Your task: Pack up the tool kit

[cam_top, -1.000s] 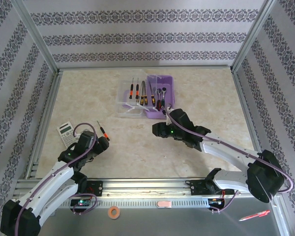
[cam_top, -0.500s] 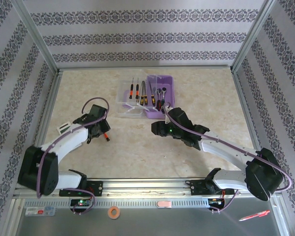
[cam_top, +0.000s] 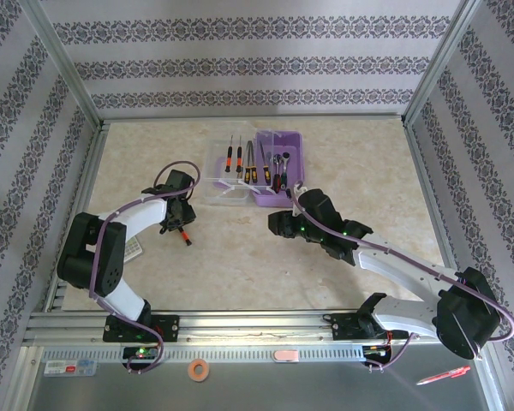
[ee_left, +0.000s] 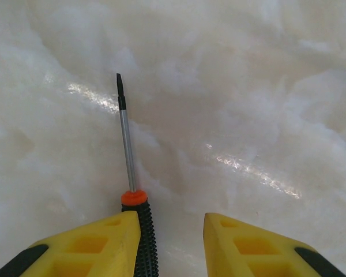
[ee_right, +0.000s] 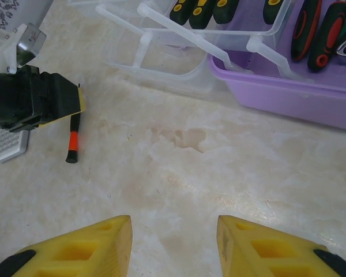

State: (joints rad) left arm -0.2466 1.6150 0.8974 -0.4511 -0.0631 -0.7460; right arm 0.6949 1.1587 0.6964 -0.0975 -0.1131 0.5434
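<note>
1. At the far middle of the pale marble-patterned table (cam_top: 240, 274), at 12 o'clock from the arm bases, sits the small rectangular lilac-purple plastic case (cam_top: 293, 144). A steel ratchet wrench (cam_top: 282, 160) and red-and-black-handled tools lie inside it.
2. Its clear plastic lid (cam_top: 218, 175) lies open at 9 o'clock of the case and touches it. A row of small orange- and yellow-handled screwdrivers (cam_top: 238, 161) rests in the lid.
3. At 8 o'clock of the case, well apart from it, a slim loose screwdriver (cam_top: 186, 235) lies flat on the table. It has a black ribbed handle, an orange collar and a silver steel shaft.
4. The left gripper (ee_left: 172, 225) hangs over that loose screwdriver. In the wrist view the handle lies between the yellow fingers, against one of them. A clear gap separates it from the other, so the jaws stand apart and are not clamped on it. The black tip points to 12 o'clock of that view.
5. The right gripper (ee_right: 174, 225) hovers at 6 o'clock of the case, near its front wall. Its yellow fingers are spread with nothing but table between them.
6. A flat grey calculator (cam_top: 132, 250) lies at 8 o'clock of the loose screwdriver, partly hidden under the left arm.
</note>
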